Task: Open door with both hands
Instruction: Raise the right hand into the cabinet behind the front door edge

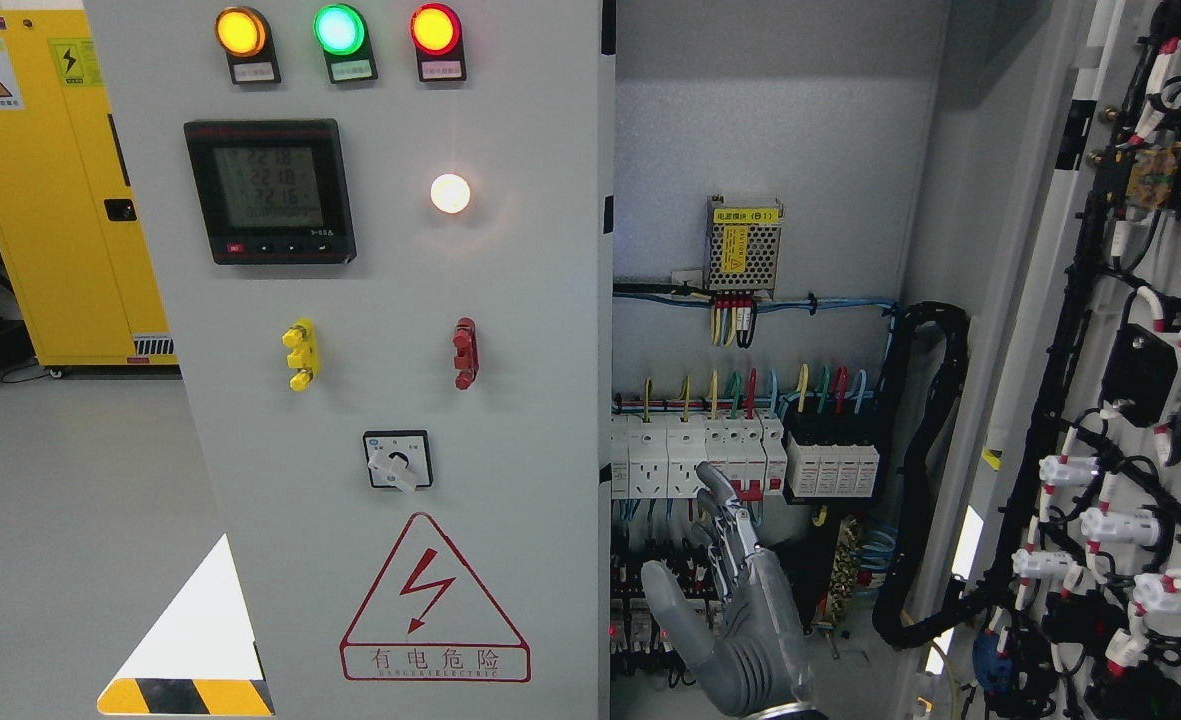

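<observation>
Left door (390,360) fills frame left-centre, long axis vertical, face toward camera. Right door (1100,400) swung open at far right, wiring side showing. One hand (740,610) bottom centre inside cabinet, fingers (725,500) extended upward, holding nothing; side unclear.

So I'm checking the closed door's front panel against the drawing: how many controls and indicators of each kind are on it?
Round indicator lamps: 4, namely orange, green, red and white
Digital meter: 1
Terminal blocks: 2, namely yellow and red
Rotary selector switch: 1
Total: 8
</observation>
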You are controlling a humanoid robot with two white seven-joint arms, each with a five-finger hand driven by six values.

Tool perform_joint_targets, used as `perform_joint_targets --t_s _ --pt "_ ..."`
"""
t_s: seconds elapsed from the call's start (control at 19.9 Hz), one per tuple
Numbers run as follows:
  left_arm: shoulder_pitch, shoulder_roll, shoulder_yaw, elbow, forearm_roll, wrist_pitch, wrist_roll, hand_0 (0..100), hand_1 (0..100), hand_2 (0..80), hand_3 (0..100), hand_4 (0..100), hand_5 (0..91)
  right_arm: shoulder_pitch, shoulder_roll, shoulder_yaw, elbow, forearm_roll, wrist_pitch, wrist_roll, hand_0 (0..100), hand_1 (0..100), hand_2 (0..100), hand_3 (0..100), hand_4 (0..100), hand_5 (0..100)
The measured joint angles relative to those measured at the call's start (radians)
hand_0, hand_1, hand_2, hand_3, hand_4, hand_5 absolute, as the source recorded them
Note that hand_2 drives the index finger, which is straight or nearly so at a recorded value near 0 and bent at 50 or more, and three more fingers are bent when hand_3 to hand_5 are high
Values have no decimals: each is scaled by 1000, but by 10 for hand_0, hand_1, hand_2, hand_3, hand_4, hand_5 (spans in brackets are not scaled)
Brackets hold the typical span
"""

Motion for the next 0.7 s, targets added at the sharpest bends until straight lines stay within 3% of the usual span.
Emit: perform_joint_targets --t_s 0.7 --pt "5 -3 3 1 1 2 3 120 556 0 0 0 0 -183 2 -14 168 0 2 8 0 500 40 0 0 0"
